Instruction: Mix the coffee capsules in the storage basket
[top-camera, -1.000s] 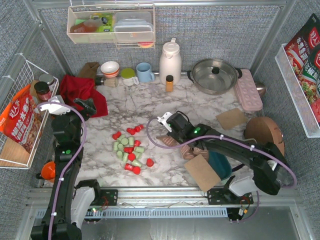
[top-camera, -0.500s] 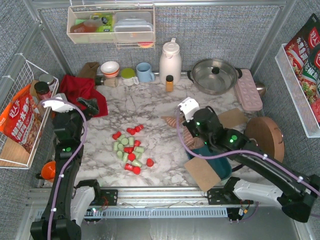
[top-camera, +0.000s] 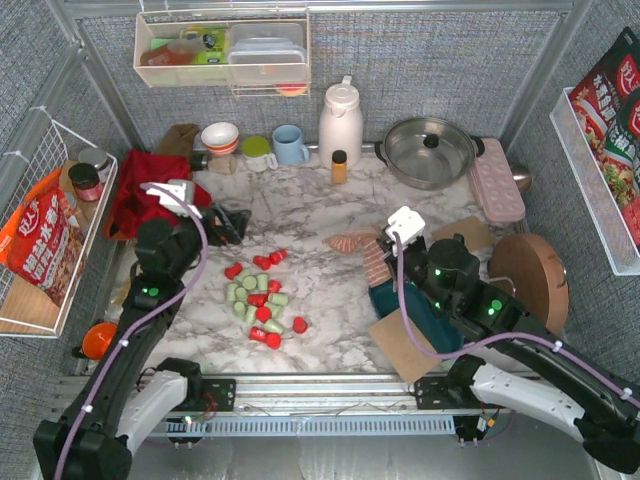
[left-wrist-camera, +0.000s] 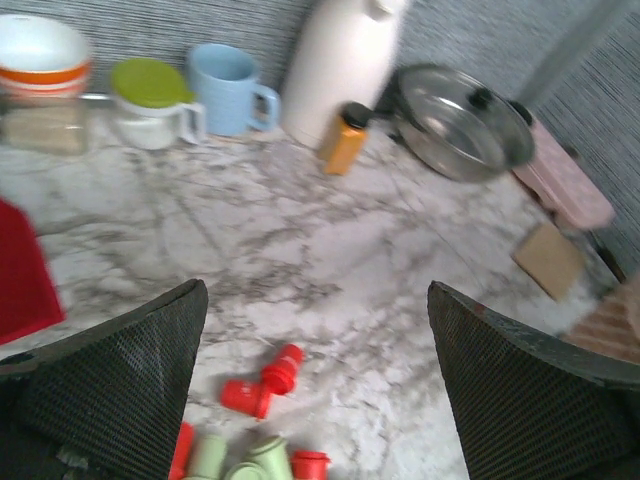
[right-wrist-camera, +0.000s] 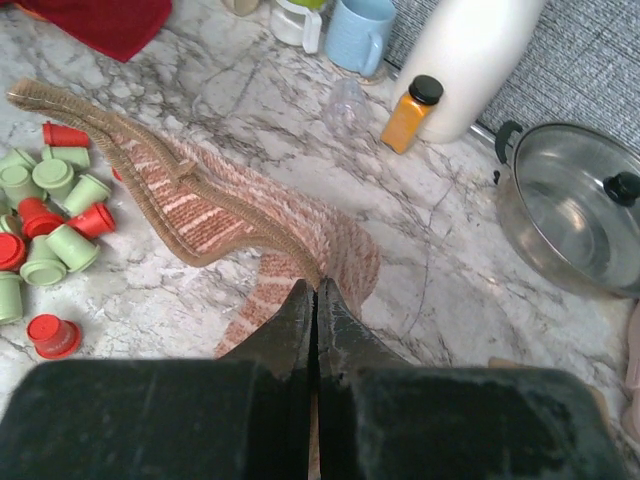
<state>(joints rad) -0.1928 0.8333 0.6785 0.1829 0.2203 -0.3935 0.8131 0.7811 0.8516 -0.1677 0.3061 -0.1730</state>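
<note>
Left fingers (left-wrist-camera: 110, 390) spread wide above the tabletop (left-wrist-camera: 330, 250), near loose coffee capsules (top-camera: 262, 300); right fingers (right-wrist-camera: 340, 330) pinched together on a striped cloth (right-wrist-camera: 250, 225), beside the storage basket (top-camera: 437, 328).

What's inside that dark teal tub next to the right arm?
Its inside is hidden: the robot's arm, a striped cloth and a brown cardboard piece cover the storage basket. Only bits of teal wall show. The coffee capsules lie outside, on the marble table.

L hand (left-wrist-camera: 315, 295) wide open, R hand (right-wrist-camera: 316, 292) pinched shut
</note>
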